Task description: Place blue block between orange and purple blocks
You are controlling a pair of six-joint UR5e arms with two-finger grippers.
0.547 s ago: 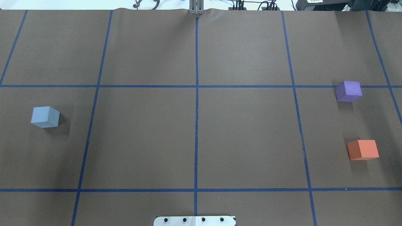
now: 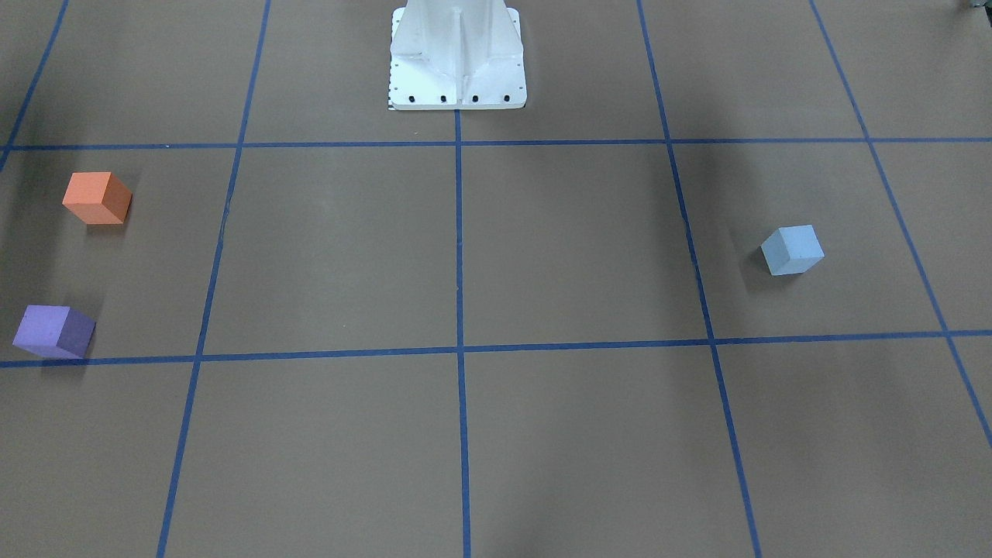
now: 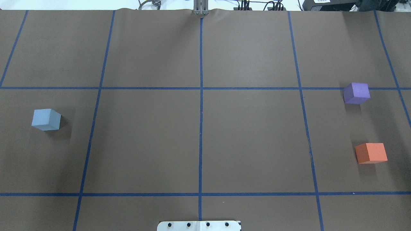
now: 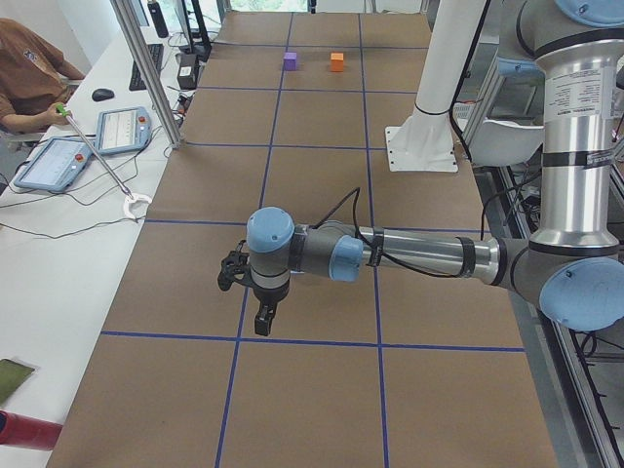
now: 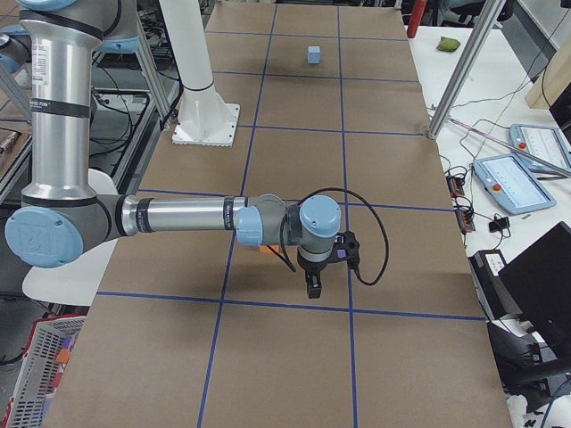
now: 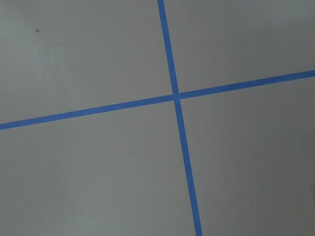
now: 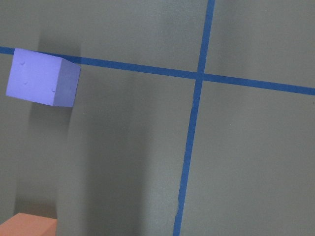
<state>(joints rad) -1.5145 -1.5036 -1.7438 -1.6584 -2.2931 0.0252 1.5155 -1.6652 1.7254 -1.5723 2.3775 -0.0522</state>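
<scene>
The light blue block [image 3: 46, 119] sits alone on the table's left side; it also shows in the front-facing view [image 2: 792, 249] and far off in the exterior right view [image 5: 313, 54]. The purple block [image 3: 356, 93] and the orange block [image 3: 371, 153] sit apart on the right side, with bare table between them. The right wrist view shows the purple block [image 7: 43, 77] and a corner of the orange block [image 7: 27, 225]. My left gripper [image 4: 261, 314] and my right gripper [image 5: 312, 283] show only in the side views. I cannot tell whether either is open or shut.
Blue tape lines [image 3: 201, 96] divide the brown table into squares. The white robot base [image 2: 457, 54] stands at the near middle edge. An operator [image 4: 29, 68] sits at a side desk with tablets [image 4: 122, 129] and cables. The left wrist view shows only a tape crossing [image 6: 176, 95].
</scene>
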